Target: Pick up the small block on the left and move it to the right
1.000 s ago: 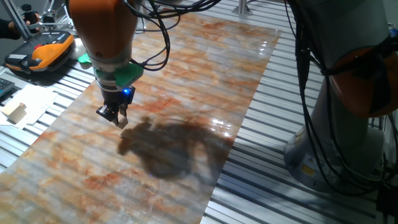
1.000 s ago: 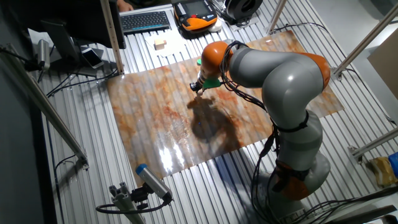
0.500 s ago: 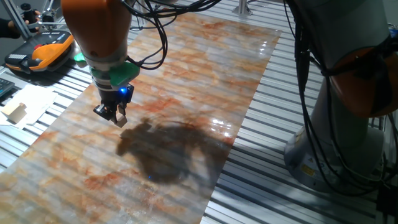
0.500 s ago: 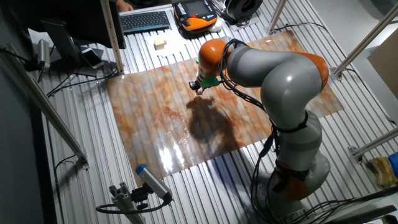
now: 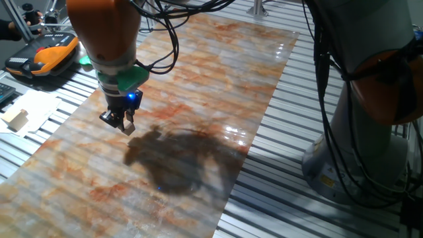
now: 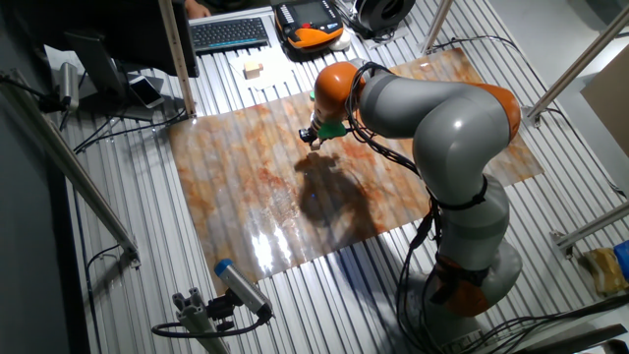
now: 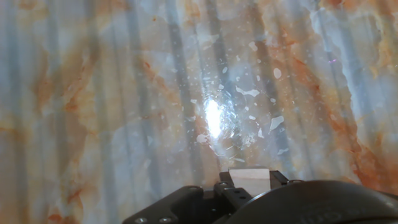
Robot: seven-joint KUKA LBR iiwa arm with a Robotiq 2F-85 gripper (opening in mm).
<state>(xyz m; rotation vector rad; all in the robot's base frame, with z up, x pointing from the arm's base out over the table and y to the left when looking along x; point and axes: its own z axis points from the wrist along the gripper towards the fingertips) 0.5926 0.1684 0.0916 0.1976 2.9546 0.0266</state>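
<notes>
We hang above the marbled sheet [image 5: 198, 86], with our gripper [image 5: 119, 121] lifted clear of it and nothing else standing on the sheet beneath us. In the hand view the small block [image 7: 250, 177] shows as a pale tan face caught between the fingers, at the bottom of the picture, so we judge the claw to be pinching it. From the fixed views the fingertips look close together around something light, though the block is too small there for us to make out cleanly.

The main danger from here is losing the cube in the air. It is about as wide as our fingertips, so a good part of it is likely gripped. A quick sideways swing or a jolt could let it twist out and drop onto the sheet short of the right side. That sheet looks glossy and hard, with a bright glare spot right under us, so a dropped cube would probably bounce or skid away.

A second risk comes at set-down. If we open while well above the surface, the cube may tumble and roll instead of staying put. If we come down too far, the fingertips could strike the sheet.

We also note the larger wooden block [image 5: 16, 119] on white paper [image 5: 36, 109], off to the side. It sits well apart from us and we should not confuse it with our load.
</notes>
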